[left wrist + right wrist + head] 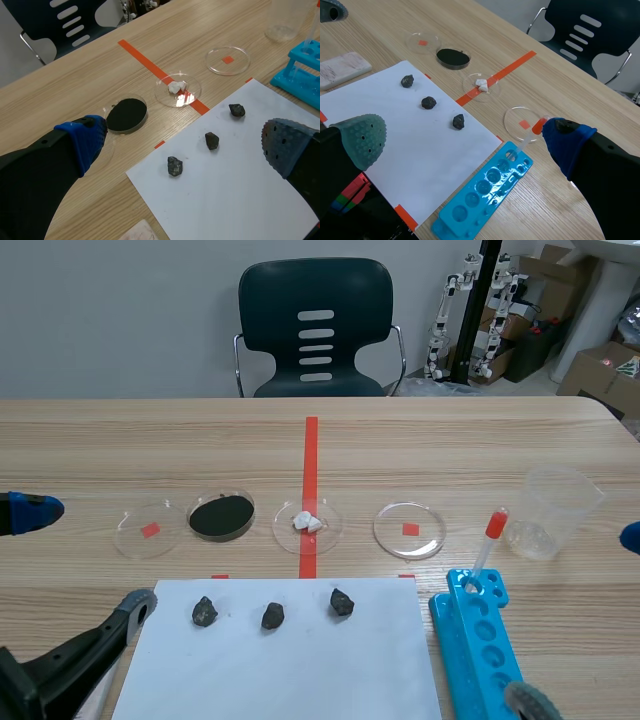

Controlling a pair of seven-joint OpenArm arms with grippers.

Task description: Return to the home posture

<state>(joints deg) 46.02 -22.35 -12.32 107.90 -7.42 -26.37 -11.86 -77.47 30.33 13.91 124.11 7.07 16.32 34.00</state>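
- When viewed from between the arms, showed the left gripper (85,558) and right gripper (580,620) low at the near corners of the table (100,440), fingers spread wide, nothing held.
- Stood well apart from the dishes (410,530) and the cup (555,510); touched neither the white sheet (300,670) nor its three dark stones (272,616).
- Through the left wrist view, confirmed open, empty fingers (85,142), with dishes, sheet and stones ahead of them.
- Through the right wrist view, found the same: fingers (362,137) parted, gripping nothing, with the blue rack (480,195) and its pipette (536,126) just ahead of them.
- Judged the return close to done, perhaps finished: both arms low, tucked near the robot's side, clear of everything.
- Could not tell the exact home posture; expected at most a small settling.
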